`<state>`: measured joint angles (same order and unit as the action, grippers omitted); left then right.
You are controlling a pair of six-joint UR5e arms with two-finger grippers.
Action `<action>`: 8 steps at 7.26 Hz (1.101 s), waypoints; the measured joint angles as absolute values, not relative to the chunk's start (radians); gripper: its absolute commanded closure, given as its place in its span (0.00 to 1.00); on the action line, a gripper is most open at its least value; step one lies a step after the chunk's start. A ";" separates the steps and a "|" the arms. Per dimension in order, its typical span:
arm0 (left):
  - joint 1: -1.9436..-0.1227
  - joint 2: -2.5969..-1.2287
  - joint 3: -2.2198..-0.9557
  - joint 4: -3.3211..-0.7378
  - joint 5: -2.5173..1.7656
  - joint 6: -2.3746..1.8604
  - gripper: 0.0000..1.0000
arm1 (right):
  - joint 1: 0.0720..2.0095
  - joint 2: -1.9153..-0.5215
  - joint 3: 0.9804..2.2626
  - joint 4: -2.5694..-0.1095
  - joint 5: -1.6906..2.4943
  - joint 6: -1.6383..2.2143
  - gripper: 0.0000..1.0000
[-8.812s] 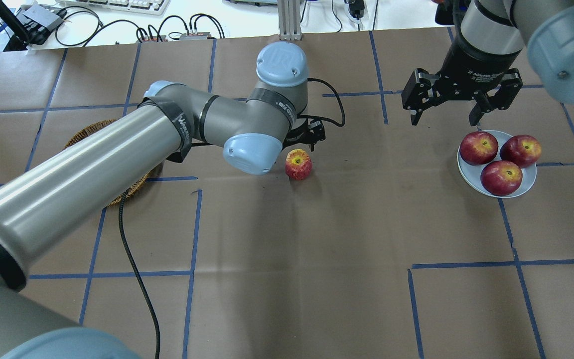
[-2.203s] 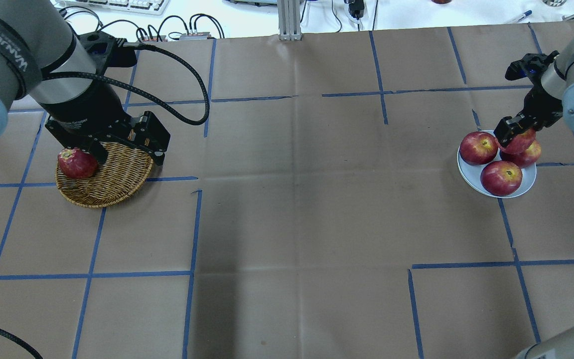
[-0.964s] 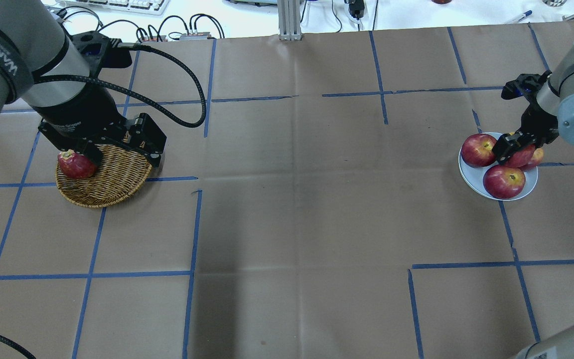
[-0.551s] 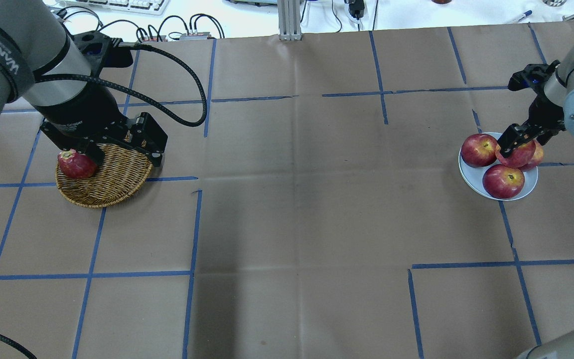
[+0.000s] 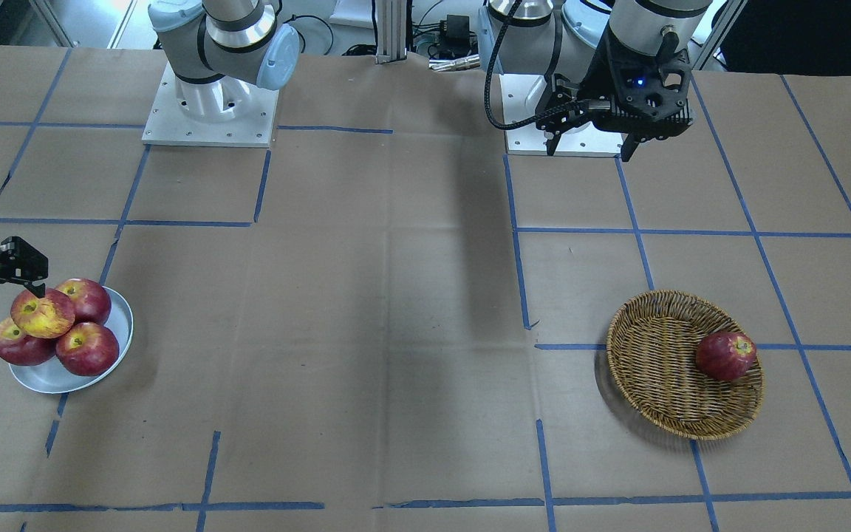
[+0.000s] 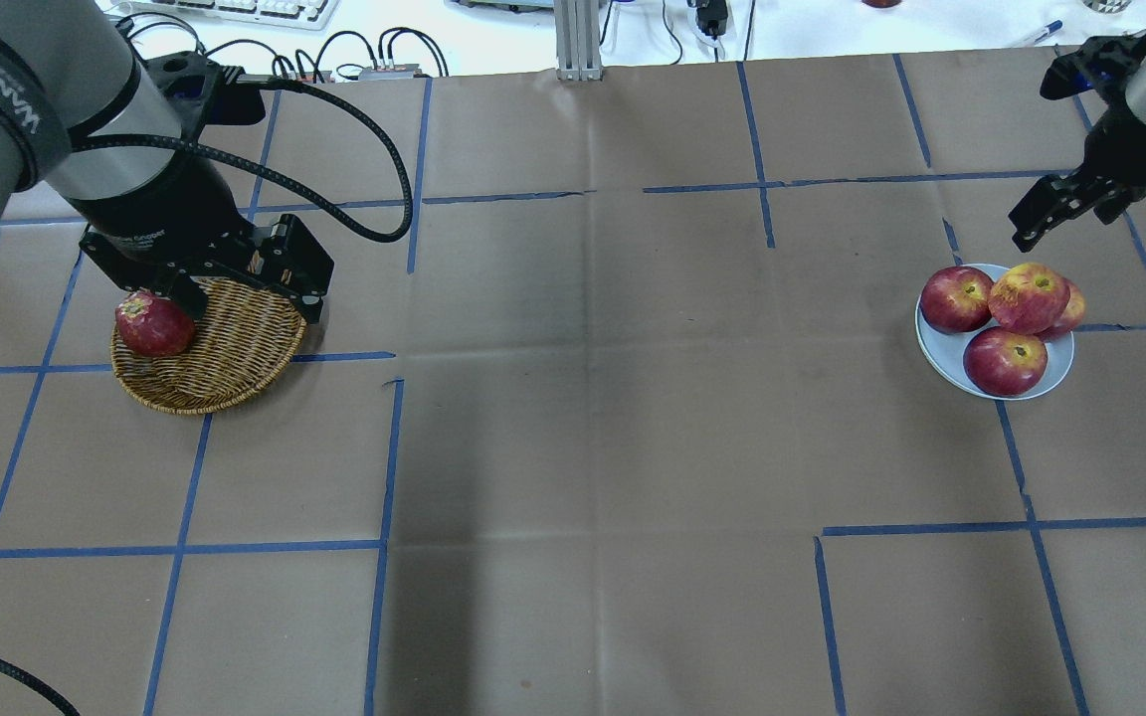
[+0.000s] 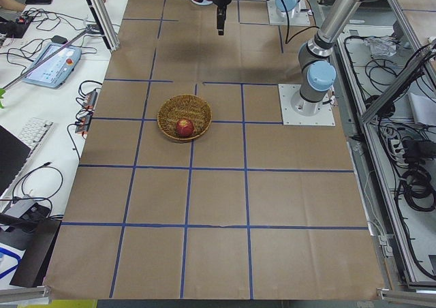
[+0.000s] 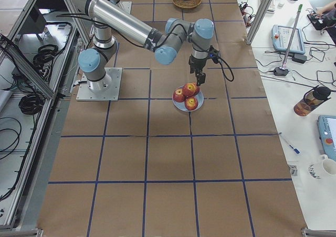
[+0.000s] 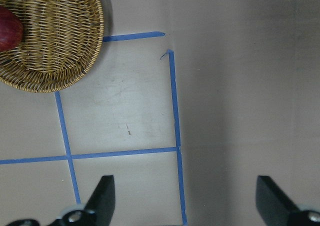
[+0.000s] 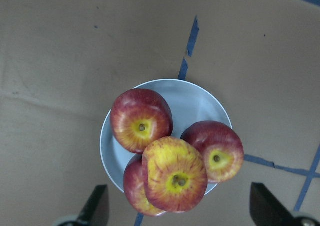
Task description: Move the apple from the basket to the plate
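Observation:
The paler apple (image 6: 1029, 296) rests on top of three dark red apples on the grey-white plate (image 6: 939, 356). It also shows in the front view (image 5: 43, 312) and the right wrist view (image 10: 175, 175). My right gripper (image 6: 1049, 214) is open and empty, raised above and behind the plate; its fingers (image 10: 97, 206) frame the pile from above. The wicker basket (image 6: 230, 358) at the left holds one dark red apple (image 6: 153, 324). My left gripper (image 6: 245, 298) is open and empty, high over the bare table to the right of the basket.
The table is covered in brown paper with blue tape lines (image 6: 384, 447). A black cable (image 6: 354, 129) loops from the left wrist. Keyboards and cables lie beyond the far edge.
My right gripper has let go of the paler apple on top of the pile and has lifted up and back from the plate. The left arm has moved up and over towards the basket.

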<state>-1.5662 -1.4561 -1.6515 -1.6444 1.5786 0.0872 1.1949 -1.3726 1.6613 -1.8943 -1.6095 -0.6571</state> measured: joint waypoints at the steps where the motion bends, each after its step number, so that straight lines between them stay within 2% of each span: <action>1: -1.566 -1.458 -1.650 -1.644 1.578 0.088 0.01 | 1.236 -1.394 1.630 -1.845 -1.600 -0.598 0.00; 6: -1.566 -1.457 -1.650 -1.633 1.584 0.094 0.01 | 1.528 -1.531 1.602 -1.683 -1.578 -0.117 0.00; 8: -1.566 -1.449 -1.647 -1.633 1.585 0.099 0.01 | 1.566 -1.558 1.611 -1.652 -1.569 -0.036 0.00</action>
